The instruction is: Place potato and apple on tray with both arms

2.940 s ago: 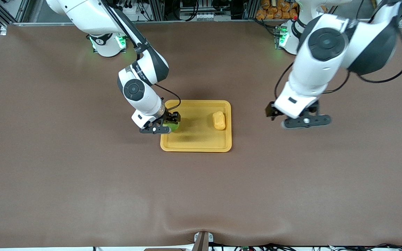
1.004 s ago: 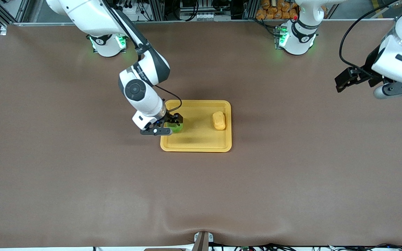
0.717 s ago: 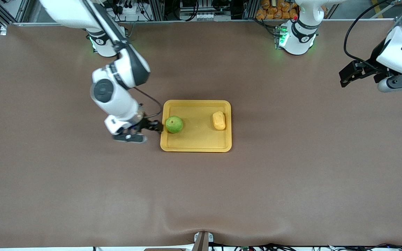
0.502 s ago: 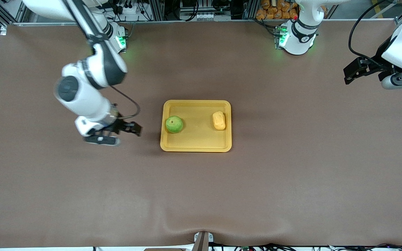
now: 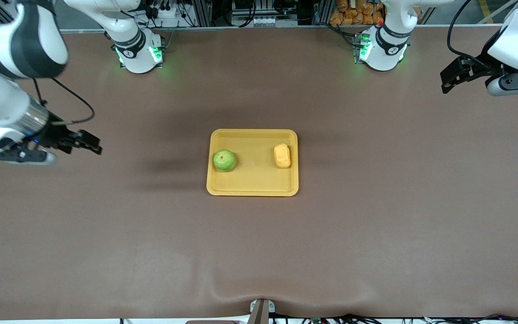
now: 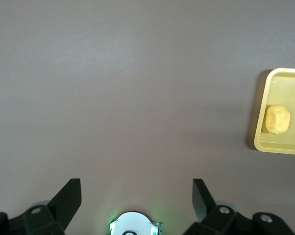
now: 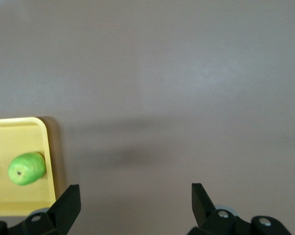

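The yellow tray (image 5: pixel 252 192) lies at the middle of the brown table. The green apple (image 5: pixel 224 160) sits on it toward the right arm's end, and the yellow-orange potato (image 5: pixel 282 155) sits on it toward the left arm's end. My right gripper (image 5: pixel 90 145) is open and empty over bare table at the right arm's end, well apart from the tray. My left gripper (image 5: pixel 452 78) is open and empty over the left arm's end. The right wrist view shows the open gripper (image 7: pixel 135 191), the apple (image 7: pixel 26 168) and the tray (image 7: pixel 20 132). The left wrist view shows the open gripper (image 6: pixel 136 188), the potato (image 6: pixel 277 119) and the tray (image 6: pixel 284 83).
The two arm bases with green lights (image 5: pixel 137 51) (image 5: pixel 380 45) stand along the table's back edge. The left arm's base (image 6: pixel 134 224) shows in the left wrist view. The brown cloth has a wrinkle (image 5: pixel 259 288) near the front edge.
The right gripper opened, left the apple on the tray and swung away to the right arm's end. The left gripper drew off from beside the tray to the left arm's end.
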